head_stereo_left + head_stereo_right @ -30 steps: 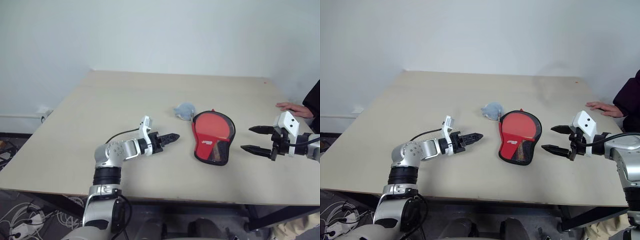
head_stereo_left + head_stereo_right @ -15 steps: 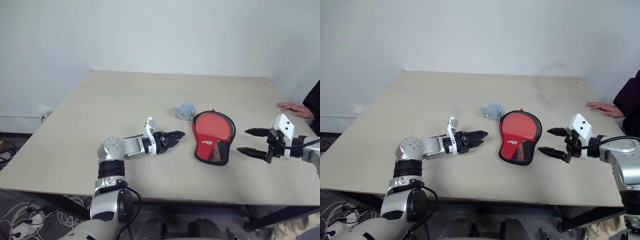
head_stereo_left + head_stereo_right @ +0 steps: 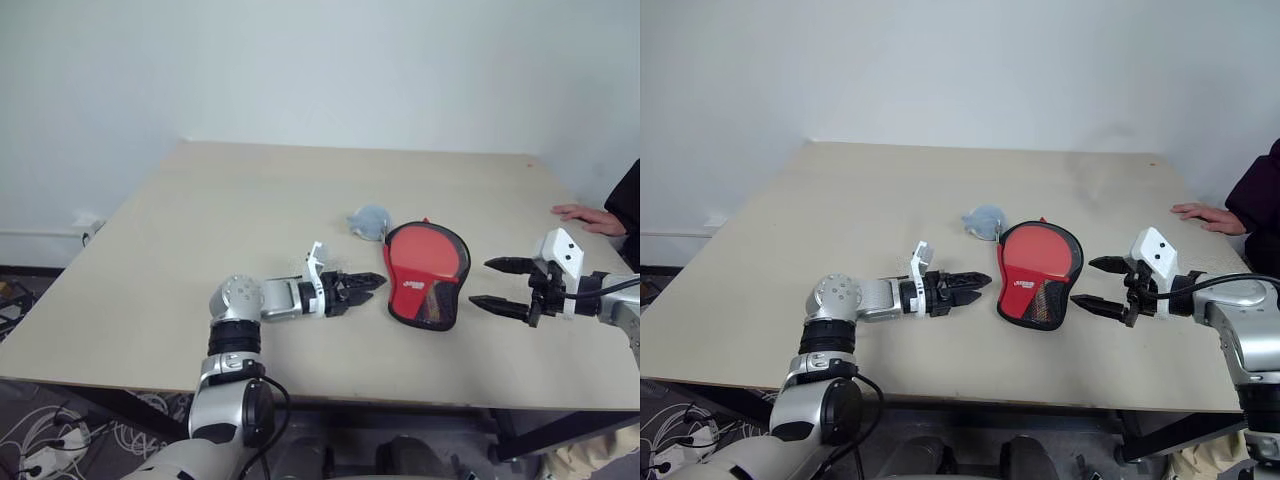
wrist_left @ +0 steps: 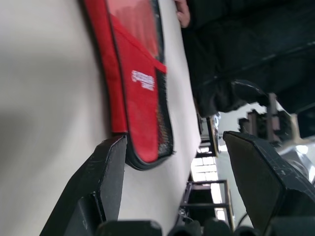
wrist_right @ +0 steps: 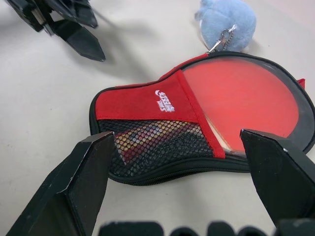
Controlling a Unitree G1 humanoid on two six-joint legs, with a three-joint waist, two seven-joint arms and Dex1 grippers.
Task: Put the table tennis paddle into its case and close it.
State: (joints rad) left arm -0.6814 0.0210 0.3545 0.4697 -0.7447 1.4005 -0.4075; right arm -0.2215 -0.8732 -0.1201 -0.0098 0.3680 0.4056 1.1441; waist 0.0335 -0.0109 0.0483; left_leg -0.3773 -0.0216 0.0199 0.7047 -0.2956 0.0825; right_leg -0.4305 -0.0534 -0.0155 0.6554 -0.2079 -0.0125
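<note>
The red case (image 3: 425,275) lies flat and closed near the table's middle, with the table tennis paddle (image 3: 430,250) resting inside it.

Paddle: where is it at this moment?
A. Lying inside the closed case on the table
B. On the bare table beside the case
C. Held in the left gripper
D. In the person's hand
A: the paddle lies with its red face inside the closed case, handle end under the mesh.

Left tool (image 3: 372,283) and right tool (image 3: 492,282) point toward each other, both with fingers parted.
</note>
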